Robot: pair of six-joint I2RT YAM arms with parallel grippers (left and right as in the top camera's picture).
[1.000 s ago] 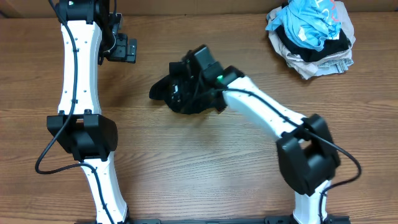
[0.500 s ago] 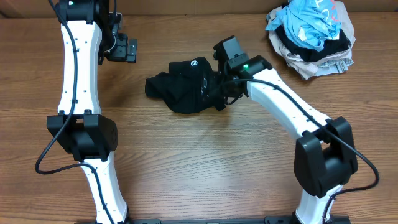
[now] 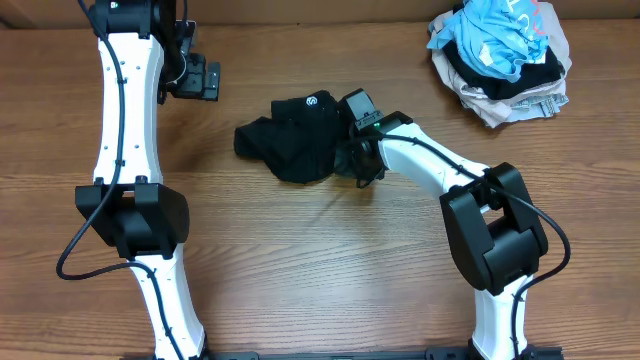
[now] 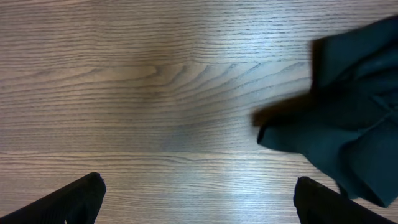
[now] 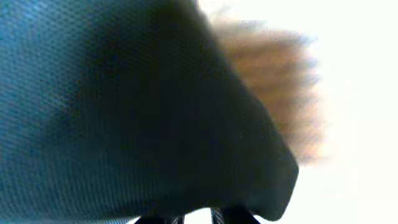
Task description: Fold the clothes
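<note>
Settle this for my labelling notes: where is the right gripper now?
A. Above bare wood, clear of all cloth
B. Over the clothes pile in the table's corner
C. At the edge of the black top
C: in the overhead view the right gripper is pressed in at the edge of the black top, dark fabric fills its wrist view, and the clothes pile lies well apart from it.
</note>
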